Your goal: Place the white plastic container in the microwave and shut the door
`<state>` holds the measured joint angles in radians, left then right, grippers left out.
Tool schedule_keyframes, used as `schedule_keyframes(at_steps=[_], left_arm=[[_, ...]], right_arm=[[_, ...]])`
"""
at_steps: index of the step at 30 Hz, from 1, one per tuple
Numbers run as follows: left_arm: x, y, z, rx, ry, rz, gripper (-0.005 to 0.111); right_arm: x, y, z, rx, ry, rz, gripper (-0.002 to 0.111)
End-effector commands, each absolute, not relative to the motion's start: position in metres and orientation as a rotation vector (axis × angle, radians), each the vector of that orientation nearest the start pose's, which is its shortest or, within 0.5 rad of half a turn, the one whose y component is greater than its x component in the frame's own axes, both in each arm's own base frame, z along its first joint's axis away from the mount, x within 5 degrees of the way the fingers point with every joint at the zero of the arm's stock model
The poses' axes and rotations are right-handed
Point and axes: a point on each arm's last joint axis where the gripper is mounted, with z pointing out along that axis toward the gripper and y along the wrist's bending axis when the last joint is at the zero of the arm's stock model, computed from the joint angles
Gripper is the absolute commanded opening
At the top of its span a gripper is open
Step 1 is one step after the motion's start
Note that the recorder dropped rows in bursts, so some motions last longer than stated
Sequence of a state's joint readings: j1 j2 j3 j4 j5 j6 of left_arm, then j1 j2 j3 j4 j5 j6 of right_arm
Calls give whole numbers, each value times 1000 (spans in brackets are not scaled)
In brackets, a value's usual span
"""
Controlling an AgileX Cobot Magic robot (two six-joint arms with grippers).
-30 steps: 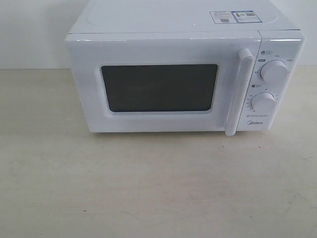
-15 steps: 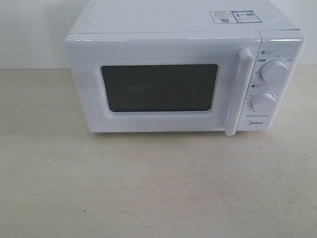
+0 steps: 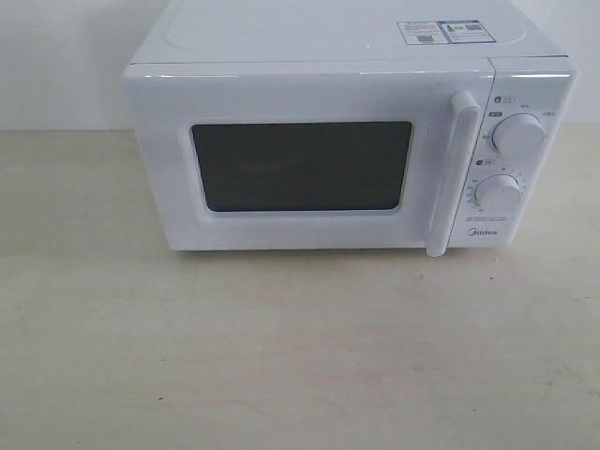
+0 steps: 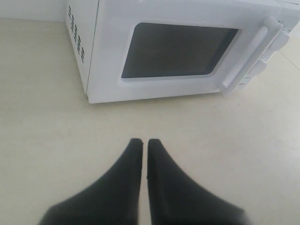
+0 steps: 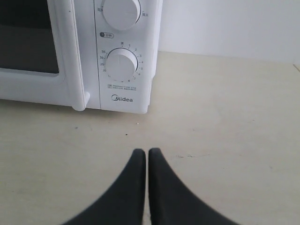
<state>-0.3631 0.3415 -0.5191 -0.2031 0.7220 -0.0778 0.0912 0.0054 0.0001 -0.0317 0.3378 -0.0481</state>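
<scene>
Left claw (image 4: pixel 144 140) hangs low over the pale table (image 4: pixel 42 117), its two black fingers pressed together with only a hairline slit between them and nothing pinched. Its tips point at the microwave (image 3: pixel 281 33), which stands toward the back of the table, well apart from the claw. From that side I can see vent slots (image 4: pixel 76 35) on the box's left wall.

The microwave's long side runs left to right across the table, and its front faces out toward me. The door (image 3: pixel 281 94) sits shut, flush with the front. Its dark window (image 3: pixel 302 167) gives no sight of the inside. The upright bar handle (image 3: pixel 452 173) stands at the door's right edge, just beside the two round dials (image 3: pixel 518 134), one above the other. A sticker (image 3: pixel 445 31) lies on top near the right rear.

Right claw (image 5: pixel 143 151) is likewise squeezed together on nothing, over bare table in front of the dial panel.

Set against the moment before, nothing has shifted: door shut, box in the same spot.
</scene>
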Motion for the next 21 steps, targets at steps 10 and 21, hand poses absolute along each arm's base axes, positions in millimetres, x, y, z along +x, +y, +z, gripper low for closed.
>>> schedule_keyframes(at_steps=[10, 21], left_arm=[[56, -34, 303, 219, 2019, -514, 4], [56, -34, 303, 219, 2019, -514, 4]], right_arm=[[53, 4, 183, -132, 1818, 8, 0], [54, 2, 183, -102, 1820, -9, 0]])
